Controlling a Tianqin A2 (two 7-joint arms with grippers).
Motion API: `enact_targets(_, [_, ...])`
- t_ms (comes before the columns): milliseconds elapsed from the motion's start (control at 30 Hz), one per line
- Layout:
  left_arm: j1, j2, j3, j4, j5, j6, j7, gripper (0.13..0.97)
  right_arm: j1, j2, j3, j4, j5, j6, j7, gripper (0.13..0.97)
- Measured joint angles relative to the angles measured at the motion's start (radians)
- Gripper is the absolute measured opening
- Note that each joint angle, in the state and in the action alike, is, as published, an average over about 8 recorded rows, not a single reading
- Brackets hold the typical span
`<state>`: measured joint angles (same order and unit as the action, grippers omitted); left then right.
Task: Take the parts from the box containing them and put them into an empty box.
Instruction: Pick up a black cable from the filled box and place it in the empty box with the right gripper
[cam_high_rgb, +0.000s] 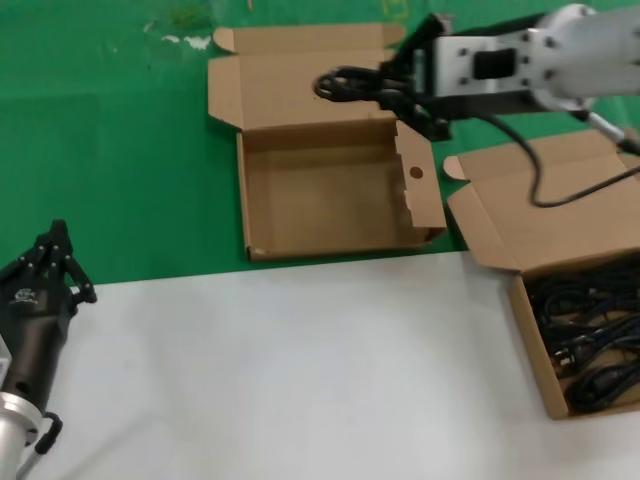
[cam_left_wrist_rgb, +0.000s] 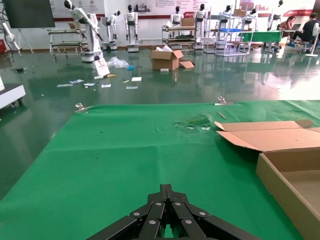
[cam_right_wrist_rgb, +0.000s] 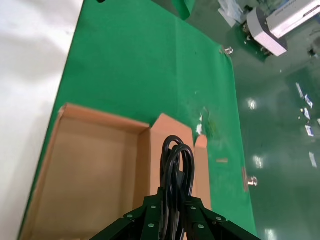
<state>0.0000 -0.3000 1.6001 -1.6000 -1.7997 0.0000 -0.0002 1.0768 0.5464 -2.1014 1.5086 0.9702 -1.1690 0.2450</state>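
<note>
The held part is a thin black cable bundle (cam_high_rgb: 345, 85), glossy and round in section, coiled into a loose long loop. The right gripper (cam_high_rgb: 392, 92) has its black fingers pressed together on one end of this bundle, and in the right wrist view the loop (cam_right_wrist_rgb: 176, 165) stands out straight from between the fingers (cam_right_wrist_rgb: 150, 220). In the head view the bundle hangs at about 12 o'clock, over the open lid of the empty box (cam_high_rgb: 330, 190), above the tray's far edge.

This box is of brown corrugated cardboard, wide and shallow, with a flat matte surface and sharp folds. Its side flap at 3 o'clock stands upright and has a small round hole. The tray inside is bare.

The box containing them (cam_high_rgb: 545, 300) lies at about 4 o'clock on the white table surface (cam_high_rgb: 300, 380), with a plain lid with rounded tabs opened toward the far side. Several more black cable bundles (cam_high_rgb: 590, 340) lie tangled in it.

The green mat (cam_high_rgb: 110, 150) under the empty box looks like soft cloth.

The left gripper (cam_high_rgb: 55, 262) rests at 8 o'clock near the table edge, with its black finger links drawn together to a point, holding nothing.
</note>
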Motion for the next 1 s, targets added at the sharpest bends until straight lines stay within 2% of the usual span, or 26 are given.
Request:
enact_targets(233, [0.0, 0.0, 0.0, 0.0, 0.0, 0.0, 0.0, 0.14, 0.009, -0.14, -0.065, -0.173, -0.058, 0.113, -0.08, 0.188])
enact_targets(433, [0.0, 0.0, 0.0, 0.0, 0.0, 0.0, 0.0, 0.14, 0.004, -0.222, -0.096, -0.308, -0.073, 0.188, -0.14, 0.188])
enact_targets(800, [0.0, 0.0, 0.0, 0.0, 0.0, 0.0, 0.0, 0.14, -0.043, -0.288, -0.112, -0.435, -0.082, 0.288, -0.188, 0.188])
enact_targets(1000, [0.0, 0.0, 0.0, 0.0, 0.0, 0.0, 0.0, 0.14, -0.066, -0.294, -0.1, -0.446, -0.066, 0.321, -0.201, 0.203])
